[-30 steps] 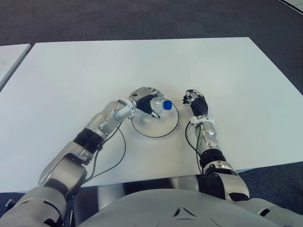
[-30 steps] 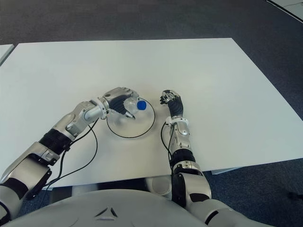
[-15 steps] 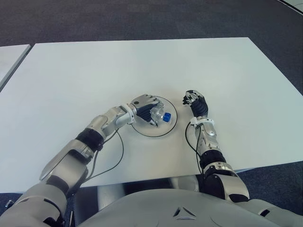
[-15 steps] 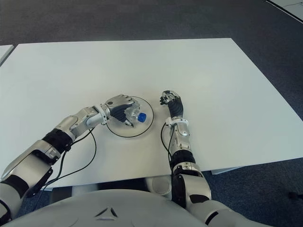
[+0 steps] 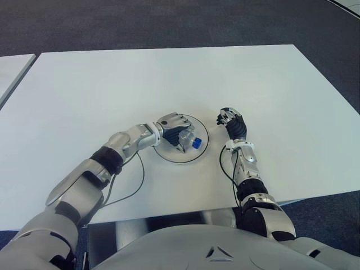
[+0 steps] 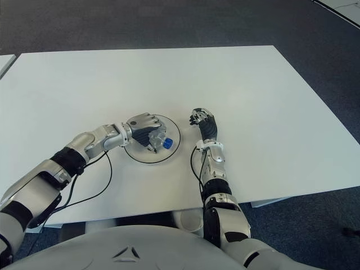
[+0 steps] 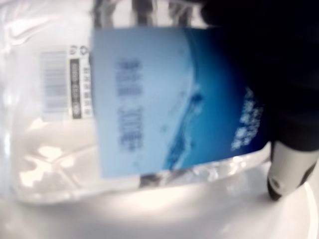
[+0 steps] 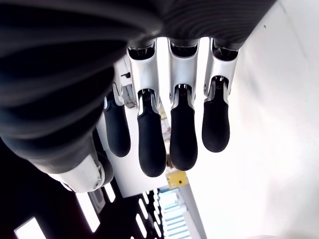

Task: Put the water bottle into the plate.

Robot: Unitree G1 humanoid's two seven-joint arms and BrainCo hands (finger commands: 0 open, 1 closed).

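A clear water bottle [image 5: 190, 140] with a blue cap [image 5: 196, 143] and a blue label [image 7: 174, 94] lies tilted low over the white, dark-rimmed plate [image 5: 198, 155] in the middle of the table. My left hand [image 5: 175, 127] is shut around the bottle's body, its fingers wrapped over the top. The bottle's cap points toward my right side. The left wrist view is filled by the bottle close against the plate's white surface. My right hand [image 5: 232, 122] shows just right of the plate, fingers [image 8: 183, 133] curled and holding nothing.
The white table [image 5: 169, 79] spreads wide beyond the plate. A black cable [image 5: 132, 185] trails from my left arm across the near part of the table. A second table's corner [image 5: 11, 70] shows at the far left, dark carpet beyond.
My left hand has lowered the bottle and tipped it down onto the plate, drawing slightly toward me. The right hand has not moved.
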